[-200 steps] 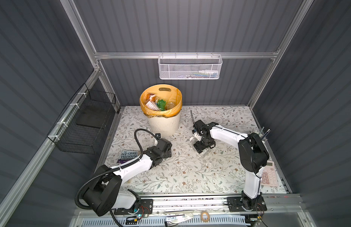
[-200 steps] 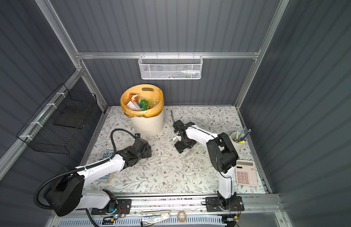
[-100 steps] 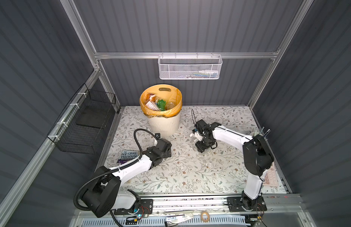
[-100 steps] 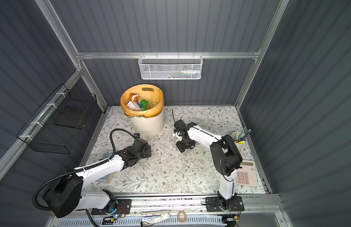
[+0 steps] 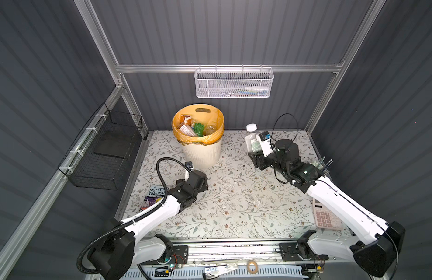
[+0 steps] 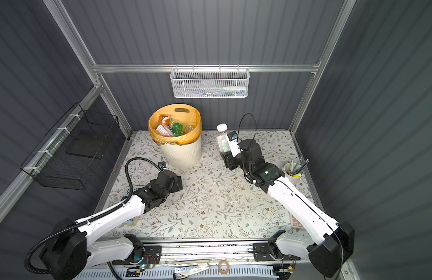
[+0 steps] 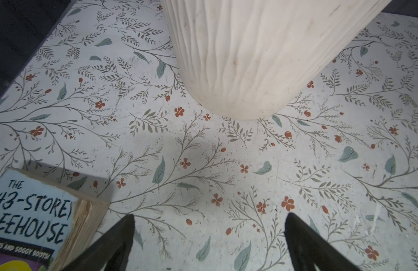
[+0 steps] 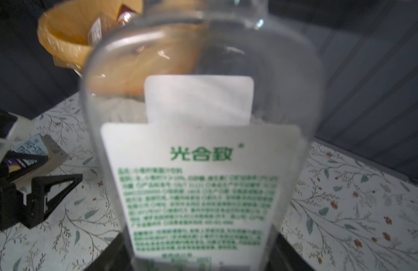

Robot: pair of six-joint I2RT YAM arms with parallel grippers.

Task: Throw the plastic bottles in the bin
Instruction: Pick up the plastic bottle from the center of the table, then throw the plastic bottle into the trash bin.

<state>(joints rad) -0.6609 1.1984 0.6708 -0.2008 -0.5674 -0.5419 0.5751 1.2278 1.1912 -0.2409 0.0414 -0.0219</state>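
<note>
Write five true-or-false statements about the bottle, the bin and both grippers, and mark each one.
1. The right gripper grips the clear plastic bottle with a white cap by its lower end. True.
2. That bottle hangs directly over the round cream-white ribbed bin with an orange bag. False: it is off to one side of the bin, apart from it.
3. The left gripper has its fingers clamped on a bottle. False: they stand open and empty, low over the floral table near the bin's base.
4. The bin has bottles and packaging inside. True.
5. The white mesh basket stands on the table. False: it hangs from the rail on the back wall.
</note>
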